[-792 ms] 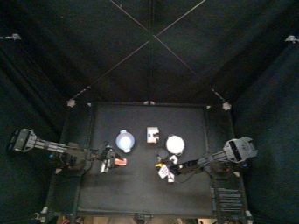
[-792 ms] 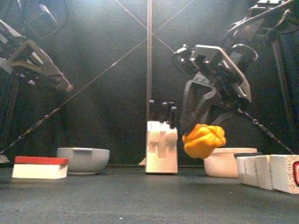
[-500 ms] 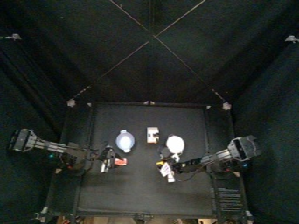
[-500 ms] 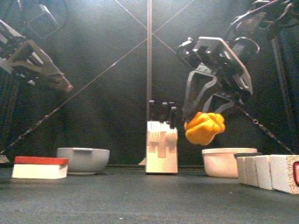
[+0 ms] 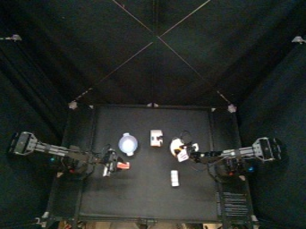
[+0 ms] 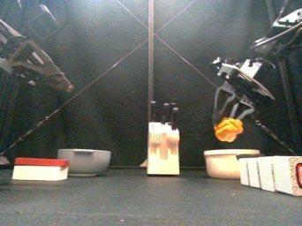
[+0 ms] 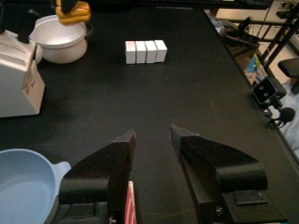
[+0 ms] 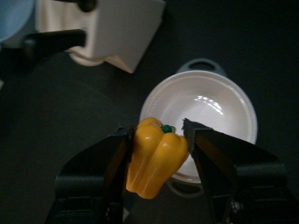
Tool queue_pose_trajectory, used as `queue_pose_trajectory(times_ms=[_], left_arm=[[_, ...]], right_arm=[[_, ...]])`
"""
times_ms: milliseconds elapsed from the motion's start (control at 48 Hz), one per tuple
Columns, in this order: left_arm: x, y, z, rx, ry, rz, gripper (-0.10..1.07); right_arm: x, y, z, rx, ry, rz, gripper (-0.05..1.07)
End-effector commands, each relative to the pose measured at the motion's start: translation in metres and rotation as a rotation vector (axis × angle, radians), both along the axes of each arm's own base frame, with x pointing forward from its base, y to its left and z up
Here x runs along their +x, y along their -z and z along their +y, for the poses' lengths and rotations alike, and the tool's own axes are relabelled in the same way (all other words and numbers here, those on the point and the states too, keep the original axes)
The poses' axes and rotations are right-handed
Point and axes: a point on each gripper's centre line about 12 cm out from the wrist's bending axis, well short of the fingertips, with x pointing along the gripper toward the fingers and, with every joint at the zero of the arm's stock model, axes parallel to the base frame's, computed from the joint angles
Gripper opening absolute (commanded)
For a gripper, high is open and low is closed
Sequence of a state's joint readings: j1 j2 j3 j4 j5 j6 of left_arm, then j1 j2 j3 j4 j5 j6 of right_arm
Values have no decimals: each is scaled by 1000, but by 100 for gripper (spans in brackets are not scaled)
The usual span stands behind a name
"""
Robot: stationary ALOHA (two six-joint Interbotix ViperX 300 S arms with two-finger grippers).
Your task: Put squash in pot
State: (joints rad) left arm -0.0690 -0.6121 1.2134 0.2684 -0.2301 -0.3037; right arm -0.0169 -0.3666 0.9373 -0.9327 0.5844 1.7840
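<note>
The squash (image 8: 158,159) is a small yellow one, whole, held between the jaws of my right gripper (image 8: 158,131), which is shut on it. In the front view the squash (image 6: 228,130) hangs in the air just above the white pot (image 6: 230,162). The right wrist view shows the pot (image 8: 216,114) right beneath the squash, with its inside bare. The left wrist view shows the squash (image 7: 73,10) over the pot (image 7: 59,39) in the distance. My left gripper (image 7: 152,133) is open and empty, high over the table at the left.
A pale-blue dish (image 6: 84,161) stands at the left, also seen in the left wrist view (image 7: 24,175). A white knife block (image 6: 163,148) stands in the middle beside the pot. A row of white blocks (image 6: 274,172) lies front right. A red and white box (image 6: 41,168) lies front left.
My right gripper has carried the squash to the right and farther back, from beside the knife block to just above the pot. The left arm has not moved.
</note>
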Motion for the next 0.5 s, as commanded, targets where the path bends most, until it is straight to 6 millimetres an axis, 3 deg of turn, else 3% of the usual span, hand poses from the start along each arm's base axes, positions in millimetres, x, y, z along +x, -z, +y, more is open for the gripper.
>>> queue_pose_trajectory(times_ms=[0,146,479], left_arm=[[2,-4,0,0,-2,-14,78],[2,-4,0,0,-2,-14,78],[2,-3,1,0,-5,-12,78]], right_arm=[[-5,-3,-11,-8,33,-14,80],[-8,1,-17,-10,55,1,82],[-5,-3,-18,-4,60,-12,101]])
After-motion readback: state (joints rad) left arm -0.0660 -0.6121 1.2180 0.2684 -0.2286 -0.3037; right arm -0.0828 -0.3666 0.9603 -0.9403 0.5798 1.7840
